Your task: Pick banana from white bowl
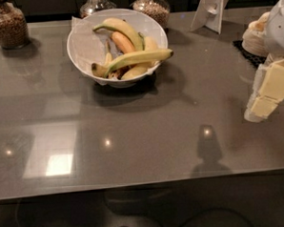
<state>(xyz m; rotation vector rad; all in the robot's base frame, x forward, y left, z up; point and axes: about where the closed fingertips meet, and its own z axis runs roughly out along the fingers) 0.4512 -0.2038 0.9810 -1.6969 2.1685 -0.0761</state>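
A glossy grey table [134,149] is throwing back ceiling lights along its near edge, well in front of the white bowl [71,47]. To the right of the bowl and nearer the camera, the robot's pale, cream-coloured gripper [267,92] is hanging some way above the tabletop at the frame's right edge, well apart from the bowl and holding nothing. Whether its jaws are spread or pressed together cannot be told from this angle.

The bowl, lined with white paper, is sitting on the far half of the table. The banana [139,58], long, slender and greenish toward its stem, is lying across the front of the bowl on top of other fruit, its dark tip poking over the right rim. Behind it, an orange-tinted banana [123,41] and an arched yellow banana [123,28] are resting against the liner.

Beyond the bowl, two glass jars [95,4] are standing, with a third jar [3,24] to the far left. Far right of the bowl, a white stand [212,6] is leaning, and stacked paper bowls [255,35] are sitting on a black mat [246,52].
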